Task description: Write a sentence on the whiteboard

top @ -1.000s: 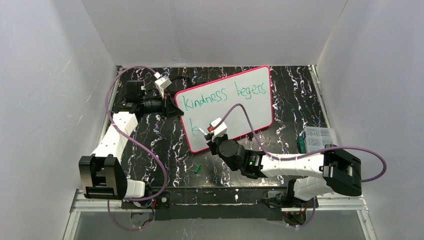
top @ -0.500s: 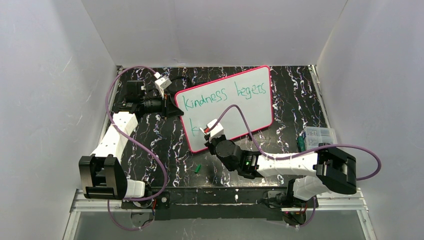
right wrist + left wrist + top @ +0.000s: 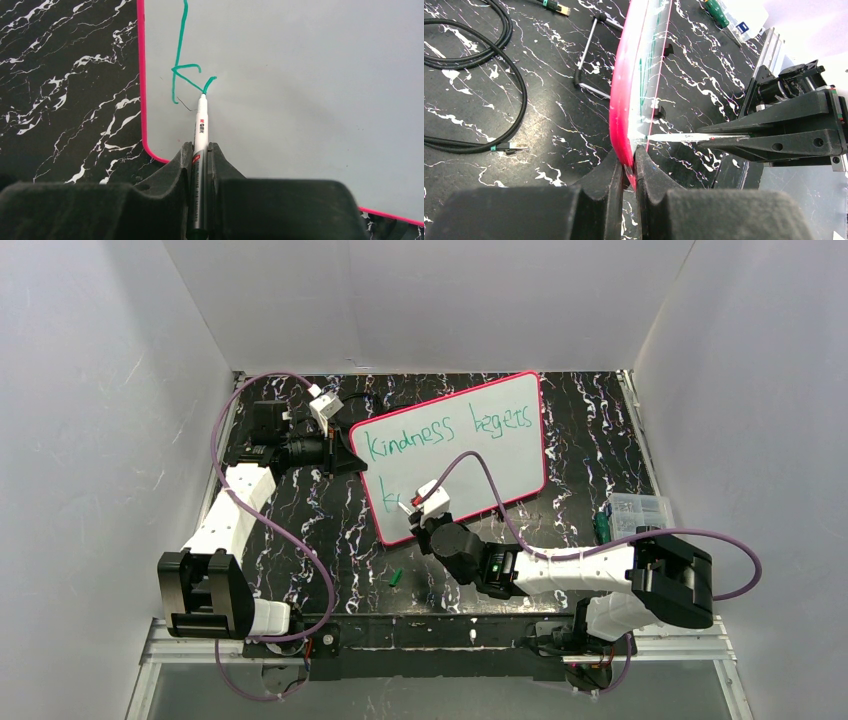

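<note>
The right gripper (image 3: 200, 152) is clamped mid-barrel on the marker (image 3: 200, 125). Its tip touches the whiteboard (image 3: 310, 100) by the near corner, starting the lower line of the sentence (image 3: 445, 427). The board looks light, stiff and glossy, so it probably skids on the bench (image 3: 320, 530) and is best held by the rim. Farther back, the left gripper (image 3: 629, 167) pinches that rim.

Top view: my right gripper (image 3: 410, 510) sits just right of the written part of line two of the sentence (image 3: 405, 440), lower left of the whiteboard (image 3: 500, 465).
</note>
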You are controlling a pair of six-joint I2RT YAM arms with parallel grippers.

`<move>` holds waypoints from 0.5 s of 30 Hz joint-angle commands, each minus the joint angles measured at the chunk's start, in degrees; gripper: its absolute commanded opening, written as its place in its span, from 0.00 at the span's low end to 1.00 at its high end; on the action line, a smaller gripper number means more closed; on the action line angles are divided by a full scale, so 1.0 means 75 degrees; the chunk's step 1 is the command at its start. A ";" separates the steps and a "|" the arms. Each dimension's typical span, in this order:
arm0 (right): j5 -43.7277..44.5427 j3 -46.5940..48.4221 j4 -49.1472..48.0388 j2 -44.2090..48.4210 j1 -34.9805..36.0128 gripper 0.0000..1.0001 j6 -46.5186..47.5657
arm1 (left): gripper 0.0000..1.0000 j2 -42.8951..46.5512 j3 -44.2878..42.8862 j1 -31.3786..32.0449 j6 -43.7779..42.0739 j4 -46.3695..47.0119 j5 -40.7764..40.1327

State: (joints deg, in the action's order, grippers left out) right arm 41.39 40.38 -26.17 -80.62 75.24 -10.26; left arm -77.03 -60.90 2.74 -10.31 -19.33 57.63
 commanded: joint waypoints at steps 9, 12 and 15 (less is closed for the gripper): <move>-0.0434 0.0079 -0.0039 0.0536 -0.0025 0.01 0.0580 | 0.00 0.0369 -0.0123 -0.0031 -0.0407 0.0222 -0.0166; -0.0296 0.0083 -0.0149 0.0764 -0.0025 0.01 0.0694 | 0.00 0.0372 -0.0121 -0.0034 -0.0413 0.0222 -0.0171; 0.0038 0.0140 -0.0283 0.0880 -0.0022 0.01 0.0801 | 0.00 0.0363 -0.0124 -0.0031 -0.0407 0.0221 -0.0160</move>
State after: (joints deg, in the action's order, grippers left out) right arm 38.87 40.38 -25.19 -76.79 75.18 -6.50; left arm -77.03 -60.90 2.74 -10.33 -19.33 57.84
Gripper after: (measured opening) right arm 0.187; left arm 0.076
